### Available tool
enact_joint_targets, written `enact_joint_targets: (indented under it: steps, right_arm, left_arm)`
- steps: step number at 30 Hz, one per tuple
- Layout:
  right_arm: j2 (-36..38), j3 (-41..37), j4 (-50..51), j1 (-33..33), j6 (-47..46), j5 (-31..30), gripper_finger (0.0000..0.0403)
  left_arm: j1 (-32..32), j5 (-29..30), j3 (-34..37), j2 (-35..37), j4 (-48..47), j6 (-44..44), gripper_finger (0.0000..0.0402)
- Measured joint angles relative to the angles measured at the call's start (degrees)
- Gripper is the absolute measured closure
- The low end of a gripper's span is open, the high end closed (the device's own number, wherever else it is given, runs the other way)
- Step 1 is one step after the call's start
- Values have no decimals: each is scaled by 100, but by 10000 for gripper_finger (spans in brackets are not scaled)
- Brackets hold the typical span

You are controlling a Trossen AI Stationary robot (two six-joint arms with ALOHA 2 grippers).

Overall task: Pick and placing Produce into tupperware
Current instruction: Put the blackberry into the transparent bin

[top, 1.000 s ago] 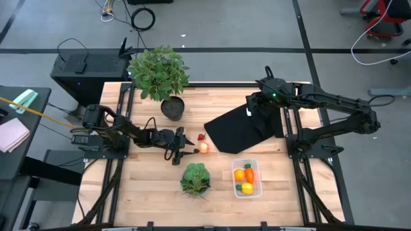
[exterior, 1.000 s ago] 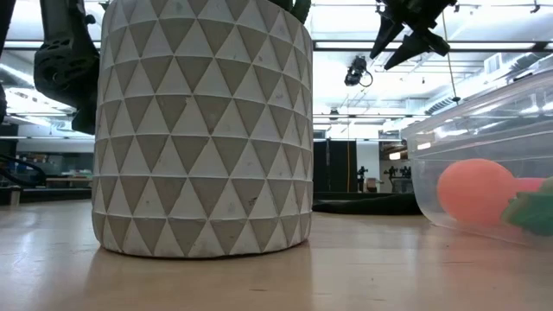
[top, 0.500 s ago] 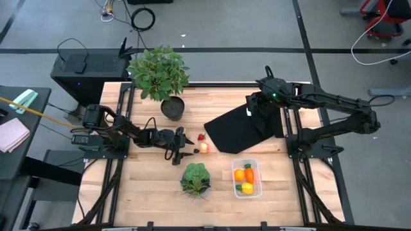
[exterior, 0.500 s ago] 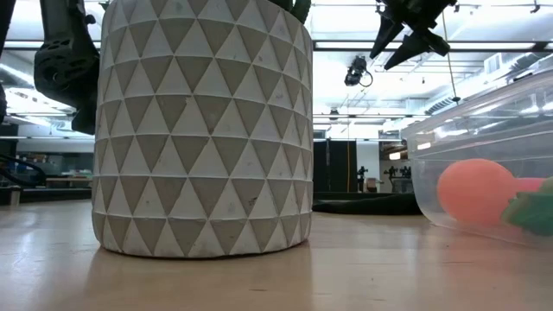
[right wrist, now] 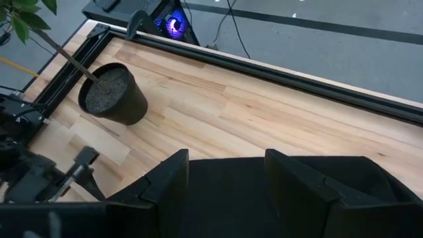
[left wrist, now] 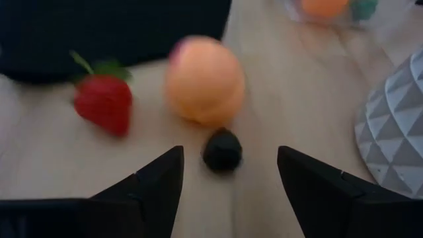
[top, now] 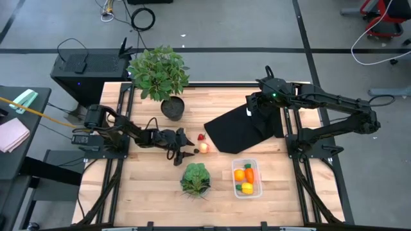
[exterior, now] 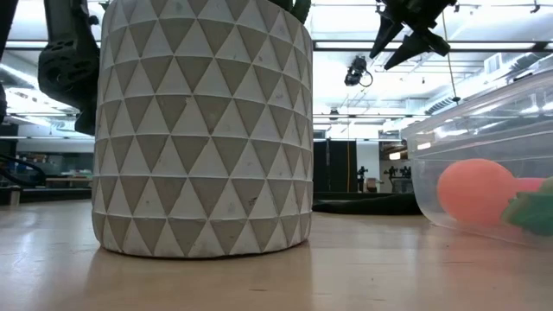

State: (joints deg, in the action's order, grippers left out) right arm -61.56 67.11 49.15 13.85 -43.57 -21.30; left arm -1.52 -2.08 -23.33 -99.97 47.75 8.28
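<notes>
Strawberry [top: 200,136] and peach ball [top: 204,147] beside the cloth [top: 241,131]; tupperware [top: 246,178] right of the potted succulent, apparently apart.

Robotics lab, wooden table [top: 154,186] on a black metal frame, grey floor [top: 257,32] marked with tape lines, loose cables [top: 142,18], computer tower [top: 80,67], ceiling strip lights [exterior: 363,45]

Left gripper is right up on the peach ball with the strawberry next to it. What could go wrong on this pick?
1. The left gripper is open, and the pale peach ball sits just beyond its fingertips, not between them; a push forward could roll it toward the black cloth.
2. The red strawberry lies close beside the ball; a finger may knock it aside.
3. The tupperware sits across the table, already holding produce, with the potted succulent near the path.
</notes>
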Motion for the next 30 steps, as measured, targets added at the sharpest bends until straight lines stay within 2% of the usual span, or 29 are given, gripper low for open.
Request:
enact_joint_targets:
  steps: [5,18,30]
  right_arm:
    - [0,0,-41,0,-26,0,198]
    - [0,0,-107,0,-31,42,198]
    - [0,0,-118,0,-28,42,198]
  left_arm:
    - [0,-406,-244,-431,39,249,153]
    - [4,-225,-407,-521,164,-412,162]
    - [7,-224,-404,-589,38,-299,176]
